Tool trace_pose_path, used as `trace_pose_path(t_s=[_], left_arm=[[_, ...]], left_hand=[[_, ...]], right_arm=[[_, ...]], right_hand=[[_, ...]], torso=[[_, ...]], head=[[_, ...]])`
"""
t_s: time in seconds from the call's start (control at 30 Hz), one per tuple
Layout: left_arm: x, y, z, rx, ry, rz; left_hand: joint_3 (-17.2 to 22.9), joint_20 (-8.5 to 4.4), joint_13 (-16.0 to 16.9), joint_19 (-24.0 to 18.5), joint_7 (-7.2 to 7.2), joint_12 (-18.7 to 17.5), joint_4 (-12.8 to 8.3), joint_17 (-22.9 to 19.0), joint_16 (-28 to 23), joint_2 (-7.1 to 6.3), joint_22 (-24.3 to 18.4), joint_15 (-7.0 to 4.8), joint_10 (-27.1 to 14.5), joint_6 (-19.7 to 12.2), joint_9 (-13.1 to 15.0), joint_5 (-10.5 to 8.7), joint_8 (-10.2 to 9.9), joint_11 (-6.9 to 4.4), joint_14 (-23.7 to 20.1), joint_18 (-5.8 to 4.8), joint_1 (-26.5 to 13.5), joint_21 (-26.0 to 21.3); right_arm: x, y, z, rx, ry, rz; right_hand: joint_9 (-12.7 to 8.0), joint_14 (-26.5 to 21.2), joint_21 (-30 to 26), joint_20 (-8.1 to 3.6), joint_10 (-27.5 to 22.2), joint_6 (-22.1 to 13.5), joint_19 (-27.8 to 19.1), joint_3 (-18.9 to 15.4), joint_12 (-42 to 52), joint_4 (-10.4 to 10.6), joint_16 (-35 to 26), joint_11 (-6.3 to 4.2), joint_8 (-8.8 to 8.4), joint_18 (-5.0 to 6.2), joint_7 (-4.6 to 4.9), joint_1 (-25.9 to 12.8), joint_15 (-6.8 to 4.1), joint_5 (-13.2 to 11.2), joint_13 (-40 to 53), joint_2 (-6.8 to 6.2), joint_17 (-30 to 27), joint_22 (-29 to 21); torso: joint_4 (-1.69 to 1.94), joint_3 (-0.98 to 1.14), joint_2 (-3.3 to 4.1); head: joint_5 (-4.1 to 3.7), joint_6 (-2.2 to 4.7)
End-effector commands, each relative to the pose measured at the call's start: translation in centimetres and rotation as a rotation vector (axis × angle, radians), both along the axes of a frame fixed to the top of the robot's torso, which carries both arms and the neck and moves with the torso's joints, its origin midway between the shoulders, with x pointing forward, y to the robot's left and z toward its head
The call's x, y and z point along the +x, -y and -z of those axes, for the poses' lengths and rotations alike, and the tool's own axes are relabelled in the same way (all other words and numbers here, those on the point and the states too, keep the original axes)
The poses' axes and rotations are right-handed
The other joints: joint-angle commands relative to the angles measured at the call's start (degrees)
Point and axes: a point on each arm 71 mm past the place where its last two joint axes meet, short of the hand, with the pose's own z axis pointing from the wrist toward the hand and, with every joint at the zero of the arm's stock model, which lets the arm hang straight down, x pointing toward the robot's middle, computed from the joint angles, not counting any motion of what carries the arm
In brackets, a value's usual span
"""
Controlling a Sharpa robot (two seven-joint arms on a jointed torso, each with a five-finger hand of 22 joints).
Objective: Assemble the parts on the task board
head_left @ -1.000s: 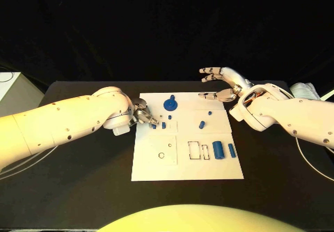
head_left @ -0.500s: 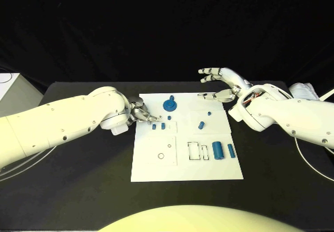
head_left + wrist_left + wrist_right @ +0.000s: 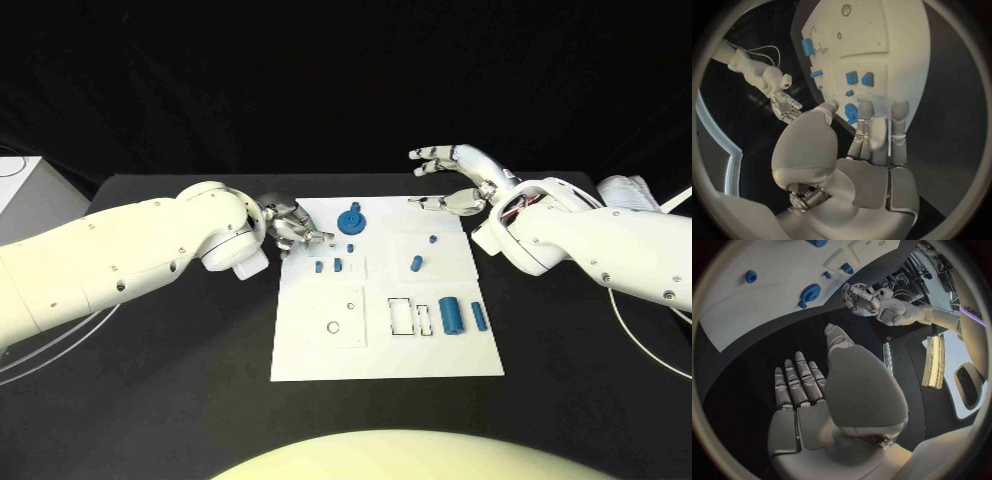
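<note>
The white task board (image 3: 389, 352) lies mid-table. On it are a round blue part (image 3: 351, 218) near the far edge, two small blue pieces (image 3: 327, 265) on the left, a blue peg (image 3: 415, 263) in the middle and two blue cylinders (image 3: 462, 314) on the right. My left hand (image 3: 296, 228) hovers at the board's far-left edge, fingers apart and holding nothing; its fingers (image 3: 879, 132) point toward the round blue part (image 3: 851, 112). My right hand (image 3: 456, 176) is raised past the board's far-right corner, its fingers (image 3: 798, 380) spread and empty.
Rectangular slots (image 3: 407, 315) and a small hole (image 3: 335, 325) sit in the board's near half. A pale box (image 3: 18, 185) stands at the table's left edge. A light bundle (image 3: 629, 190) and cables lie at the right edge.
My left hand has moved a little from the two small blue pieces toward the round blue part. The right hand has barely moved.
</note>
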Motion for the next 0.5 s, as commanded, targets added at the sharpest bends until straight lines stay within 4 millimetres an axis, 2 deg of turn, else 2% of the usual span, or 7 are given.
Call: trace_pose_path(t_s=[0.03, 0.1, 0.17, 0.23, 0.3, 0.37, 0.5], left_arm=[[0.2, 1.1, -1.7, -0.255, 0.206, 0.043], [0.2, 1.4, -1.9, -0.265, 0.292, 0.086], [0.0, 1.7, -2.0, -0.26, 0.364, 0.126], [-0.1, 2.1, -1.9, -0.244, 0.421, 0.166], [-0.2, 2.5, -1.7, -0.22, 0.465, 0.205], [-0.3, 3.0, -1.5, -0.191, 0.5, 0.244], [-0.3, 3.8, -1.0, -0.117, 0.54, 0.31]], left_hand=[[6.8, 1.97, -5.1, -4.5, 1.96, -5.8, -2.8, -7.8, -7.4, -1.16, -4.2, 2.04, -5.4, -2.7, -2.5, 0.27, -1.6, 2.32, -9.7, 0.57, 8.7, -6.2], [9.9, 2.55, -8.1, -5.2, 1.55, -8.2, -4.3, -9.4, -7.9, -2.88, -4.7, 2.1, -5.7, -3.6, -4.5, 0.05, -2.8, 2.11, -11.5, 0.93, 10.7, -7.4], [11.7, 2.71, -11.1, -5.4, 1.09, -10.7, -5.2, -10.9, -7.8, -4.05, -4.6, 1.99, -5.4, -2.4, -6.7, -0.11, -3.9, 1.9, -12.0, 1.1, 11.0, -7.6], [12.6, 2.69, -13.2, -5.3, 0.84, -11.9, -6.1, -12.0, -7.2, -4.49, -4.1, 1.97, -4.6, -0.1, -8.7, -0.25, -4.8, 1.99, -11.9, 1.11, 10.8, -7.3], [12.8, 2.73, -14.2, -5.4, 0.7, -12.6, -6.5, -12.6, -6.9, -4.65, -3.9, 2.12, -4.9, 0.7, -9.6, -0.31, -5.3, 2.17, -11.9, 1.11, 10.5, -7.1], [12.9, 2.78, -15.1, -5.3, 0.52, -13.1, -7.0, -12.9, -6.3, -4.78, -3.6, 2.17, -4.9, 1.5, -10.3, -0.36, -5.8, 2.25, -11.8, 1.11, 10.5, -6.8], [13.0, 2.83, -16.4, -5.2, 0.23, -14.0, -7.7, -13.4, -5.2, -5.06, -3.0, 2.28, -5.0, 2.4, -11.6, -0.42, -6.7, 2.45, -11.6, 1.11, 10.1, -6.3]], right_arm=[[0.0, -0.1, 0.0, 0.009, 0.001, -0.02], [0.1, 0.0, 0.0, 0.014, -0.001, -0.018], [0.1, 0.1, 0.0, 0.018, -0.001, -0.017], [0.2, 0.1, 0.0, 0.022, -0.001, -0.016], [0.2, 0.1, 0.0, 0.025, 0.0, -0.016], [0.2, 0.1, 0.0, 0.027, -0.001, -0.017], [0.2, 0.1, 0.0, 0.029, 0.0, -0.019]], right_hand=[[0.5, 1.6, 0.5, 0.02, 1.1, 2.3, 0.6, 0.9, 0.2, -0.2, 0.3, -0.08, 0.71, -0.8, 6.87, 0.3, -0.19, 0.2, 0.1, 0.88, 0.2, 0.0], [0.8, 4.3, 1.1, 0.0, 2.4, 4.3, 1.9, 2.0, 0.3, -0.5, 0.8, -0.32, 1.22, -0.49, 6.62, 1.0, -0.49, -0.1, 0.2, 1.28, 0.6, 0.3], [1.0, 8.7, 1.7, -0.03, 3.9, 5.8, 3.3, 3.1, 0.3, -0.8, 1.7, -0.59, 1.53, -0.1, 6.41, 1.5, -0.89, -0.4, 0.2, 1.47, 1.2, 0.4], [1.1, 11.8, 2.6, -0.02, 5.0, 6.8, 5.7, 4.0, 0.4, -1.2, 2.4, -0.8, 1.7, 0.27, 6.2, 1.8, -1.23, -0.7, 0.3, 1.42, 1.6, 0.8], [1.2, 14.1, 3.2, -0.03, 5.6, 7.7, 7.4, 5.2, 0.4, -1.6, 2.9, -0.98, 1.82, 0.52, 6.06, 2.0, -1.49, -1.4, 0.2, 1.36, 1.9, 1.0], [1.1, 15.3, 3.5, -0.04, 5.8, 8.1, 8.4, 5.9, 0.3, -1.9, 3.1, -1.06, 1.82, 0.66, 5.99, 2.0, -1.62, -1.7, 0.2, 1.29, 2.0, 1.0], [1.1, 15.5, 3.5, -0.04, 5.9, 8.2, 8.6, 6.1, 0.3, -2.0, 3.2, -1.08, 1.81, 0.7, 6.0, 2.0, -1.66, -1.8, 0.2, 1.25, 2.0, 1.1]], torso=[[0.1, 0.0, -0.04], [0.11, -0.01, -0.02], [0.09, -0.02, -0.01], [0.04, -0.06, 0.04], [-0.02, -0.08, 0.11], [-0.09, -0.11, 0.16], [-0.1, -0.01, 0.19]], head=[[-0.32, 0.48], [-0.34, 0.62], [-0.52, 0.85], [-0.58, 0.99], [-0.59, 1.16], [-0.73, 1.3], [-0.79, 1.51]])
